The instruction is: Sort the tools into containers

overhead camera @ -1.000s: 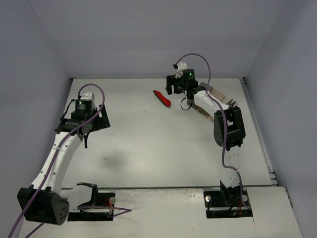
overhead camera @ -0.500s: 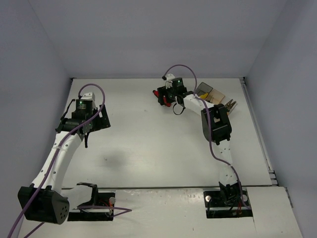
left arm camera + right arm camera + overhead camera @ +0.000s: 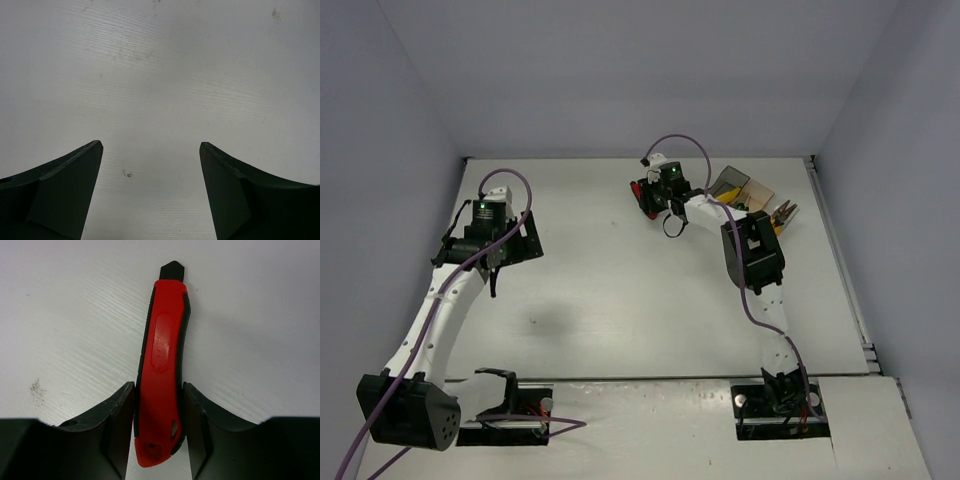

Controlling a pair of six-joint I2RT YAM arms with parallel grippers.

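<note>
Right hand (image 3: 158, 390) pinched onto both sides of red utility knife (image 3: 161, 345), which lies flat on bench (image 3: 60, 315) left of containers (image 3: 742, 187). Left hand (image 3: 150, 150) wide open, empty, far left of containers. Knife not binned; pliers (image 3: 783, 213) at containers' right, binned or not unclear.

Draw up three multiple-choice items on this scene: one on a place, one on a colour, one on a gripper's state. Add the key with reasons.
1. Where is the utility knife?
A) in a bin
B) leaning on the back wall
C) between the fingers of the right gripper

2. The knife's body is:
A) yellow
B) red
C) green

3. The left gripper is:
A) open and empty
B) shut on pliers
C) shut on a screwdriver

Key:
1 C, the fingers press both its sides in the right wrist view.
2 B, it is red with black trim.
3 A, its jaws stand wide apart over bare table.
</note>
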